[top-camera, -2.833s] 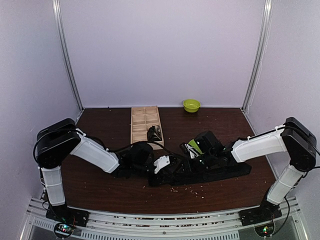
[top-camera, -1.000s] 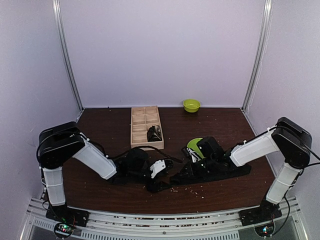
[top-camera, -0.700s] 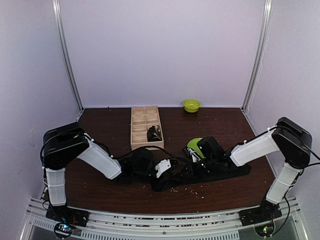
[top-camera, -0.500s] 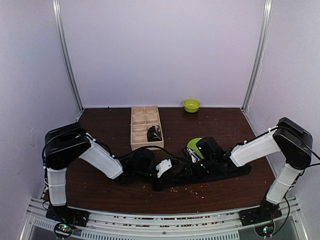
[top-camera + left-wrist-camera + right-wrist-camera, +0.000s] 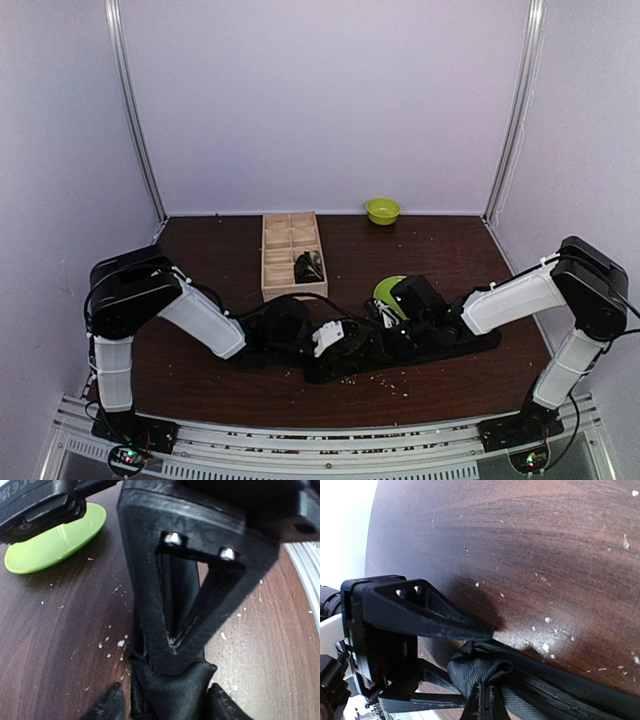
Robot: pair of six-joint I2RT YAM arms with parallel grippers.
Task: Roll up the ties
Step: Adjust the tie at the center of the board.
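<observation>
A black tie [image 5: 455, 343] lies along the brown table, its left end folded into a thick bunch [image 5: 172, 692]. My left gripper [image 5: 345, 350] stands with its fingertips [image 5: 107, 706] on either side of that bunch, close to the fabric, jaws apart. My right gripper [image 5: 378, 335] meets it from the right. In the right wrist view the right gripper [image 5: 487, 702] is shut, pinching the tie's fold [image 5: 480, 670]. One right finger [image 5: 195, 580] crosses over the tie in the left wrist view. A left finger [image 5: 425, 616] shows above the fold in the right wrist view.
A wooden compartment box [image 5: 282, 240] stands behind the grippers with a dark rolled bundle [image 5: 308, 266] in one cell. A green dish [image 5: 386, 290] lies beside the right wrist, also the green dish [image 5: 55, 537]. A green bowl [image 5: 382, 210] sits at the back wall. Crumbs [image 5: 372, 378] litter the table.
My left gripper has slid right, up to the tie's left end and the right gripper, and its jaws have narrowed a little. The right arm has barely moved.
</observation>
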